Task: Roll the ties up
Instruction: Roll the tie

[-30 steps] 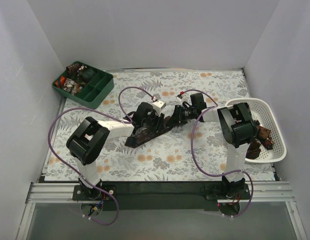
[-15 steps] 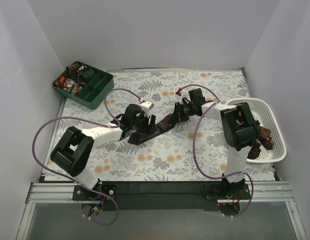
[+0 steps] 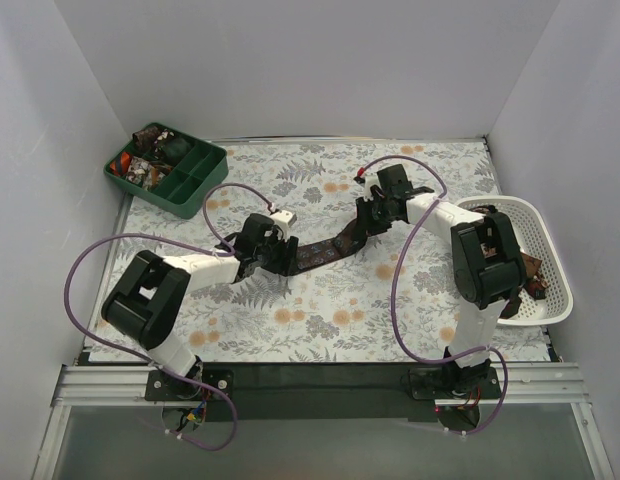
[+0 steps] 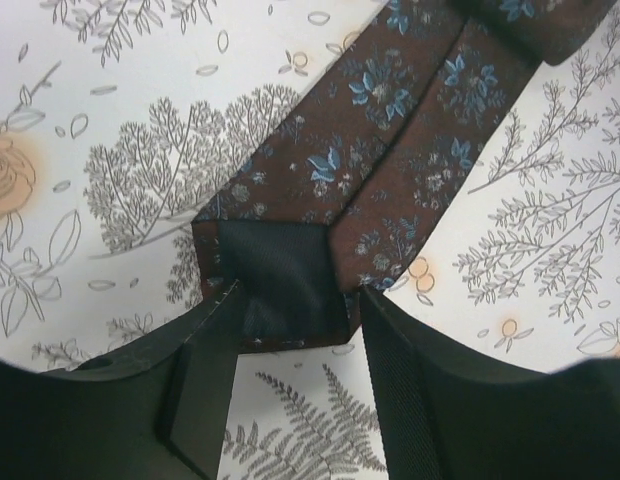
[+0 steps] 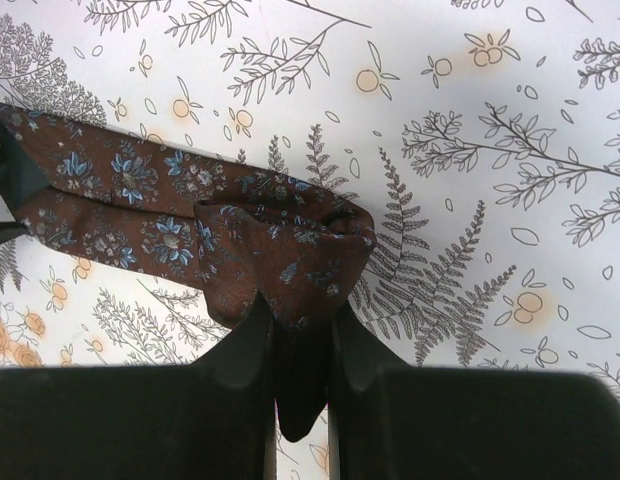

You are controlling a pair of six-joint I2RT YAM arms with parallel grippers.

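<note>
A brown tie (image 3: 325, 248) with small blue flowers lies stretched on the floral cloth between my two grippers. My left gripper (image 3: 278, 255) is at its wide end. In the left wrist view the tie (image 4: 390, 130) ends flat on the cloth, black lining up, between my open left gripper's (image 4: 301, 295) fingertips. My right gripper (image 3: 368, 222) is at the other end. In the right wrist view it (image 5: 302, 320) is shut on a bunched fold of the tie (image 5: 280, 240).
A dark green divided tray (image 3: 212, 178) at the back left holds small tie coils (image 3: 150, 150). A white lattice basket (image 3: 510, 205) at the right edge holds more dark ties (image 3: 528, 272). Purple cables loop over both arms.
My left gripper has moved left, and my right gripper has moved back and a little right. The left end of the tie between them has shifted right and back.
</note>
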